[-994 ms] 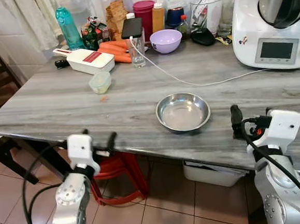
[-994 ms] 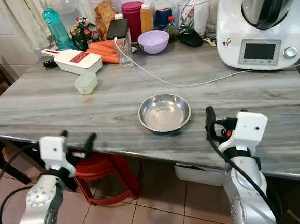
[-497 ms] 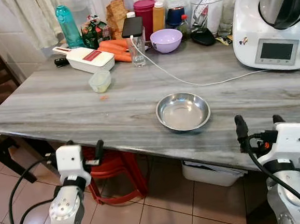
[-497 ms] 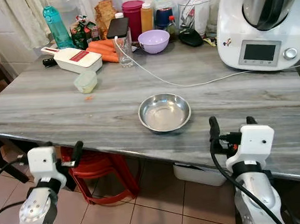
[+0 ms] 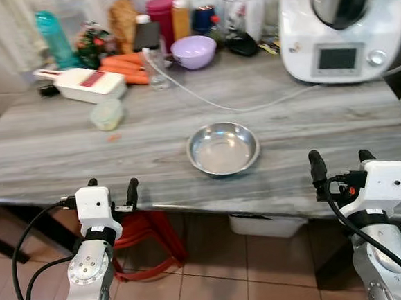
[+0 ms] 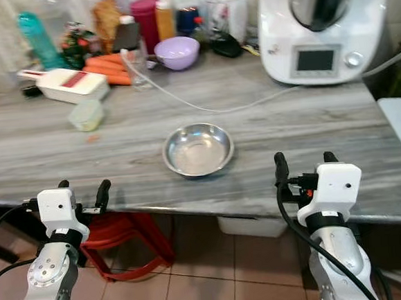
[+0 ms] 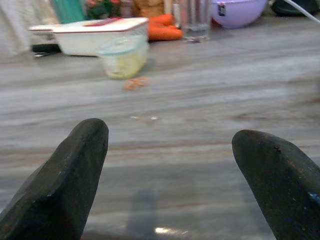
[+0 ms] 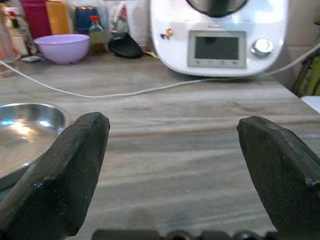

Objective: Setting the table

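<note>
steel bowl [image 5: 223, 148] mid table [image 5: 63, 168]; r wrist: white appliance [image 8: 218, 35].

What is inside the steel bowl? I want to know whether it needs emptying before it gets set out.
The steel bowl looks empty: only bare shiny metal and reflections show. The table beneath it is bare.

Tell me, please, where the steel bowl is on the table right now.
The steel bowl sits near the table's front edge, about midway across in the head views, with the white cable lying behind it and the right gripper nearest.
</note>
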`<state>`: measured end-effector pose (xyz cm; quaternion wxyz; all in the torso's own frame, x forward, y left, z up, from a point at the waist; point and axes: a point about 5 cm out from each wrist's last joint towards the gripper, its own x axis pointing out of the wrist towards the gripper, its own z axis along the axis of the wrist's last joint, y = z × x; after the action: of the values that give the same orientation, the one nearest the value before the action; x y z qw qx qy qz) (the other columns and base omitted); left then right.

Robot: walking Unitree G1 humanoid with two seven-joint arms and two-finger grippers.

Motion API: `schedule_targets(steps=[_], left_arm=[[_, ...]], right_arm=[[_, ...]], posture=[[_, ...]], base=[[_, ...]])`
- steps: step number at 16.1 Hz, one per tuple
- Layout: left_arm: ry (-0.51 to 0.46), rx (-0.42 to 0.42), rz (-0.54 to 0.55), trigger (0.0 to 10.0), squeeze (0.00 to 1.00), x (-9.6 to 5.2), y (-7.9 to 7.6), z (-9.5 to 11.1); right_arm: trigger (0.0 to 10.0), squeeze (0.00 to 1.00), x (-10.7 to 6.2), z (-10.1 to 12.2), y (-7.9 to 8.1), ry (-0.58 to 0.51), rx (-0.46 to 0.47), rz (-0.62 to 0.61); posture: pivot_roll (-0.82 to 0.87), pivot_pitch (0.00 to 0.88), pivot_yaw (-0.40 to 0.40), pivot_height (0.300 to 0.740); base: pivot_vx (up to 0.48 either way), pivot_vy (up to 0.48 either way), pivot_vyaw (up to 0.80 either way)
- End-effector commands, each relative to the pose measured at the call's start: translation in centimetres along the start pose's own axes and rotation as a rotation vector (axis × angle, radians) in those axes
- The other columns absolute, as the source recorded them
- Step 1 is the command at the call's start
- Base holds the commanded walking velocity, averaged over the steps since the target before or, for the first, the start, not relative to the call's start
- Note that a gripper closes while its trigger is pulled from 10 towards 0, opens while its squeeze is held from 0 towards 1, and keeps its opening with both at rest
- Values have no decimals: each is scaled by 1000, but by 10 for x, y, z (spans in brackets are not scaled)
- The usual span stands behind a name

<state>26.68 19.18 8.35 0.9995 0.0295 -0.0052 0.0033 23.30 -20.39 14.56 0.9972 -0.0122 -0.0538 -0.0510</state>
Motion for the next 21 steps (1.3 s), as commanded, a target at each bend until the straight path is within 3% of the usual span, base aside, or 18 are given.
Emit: schedule_targets(steps=[1,4,8,18,21], left_arm=[[26,14,9,10000,0,-1,3,-4],[29,15,7,10000,0,0,2,-4],[35,16,-19,10000,0,2,-4,-5],[29,14,-43,10000,0,3,-8,-4],[-2,-14,-100,10000,0,5,-13,1]], right_arm=[[10000,0,2,-1,1,10,26,-3],[10000,0,3,-3,0,15,32,-4],[10000,0,4,-4,-5,28,105,-44],[10000,0,8,-10,1,70,13,-39],[10000,0,8,-11,1,88,48,-44]], posture=[[-128,38,77,740],[-128,38,77,740],[-130,39,78,740],[-129,48,80,740],[-131,50,80,740]], base=[[-289,0,0],[-289,0,0],[-315,0,0],[-344,0,0],[0,0,0]])
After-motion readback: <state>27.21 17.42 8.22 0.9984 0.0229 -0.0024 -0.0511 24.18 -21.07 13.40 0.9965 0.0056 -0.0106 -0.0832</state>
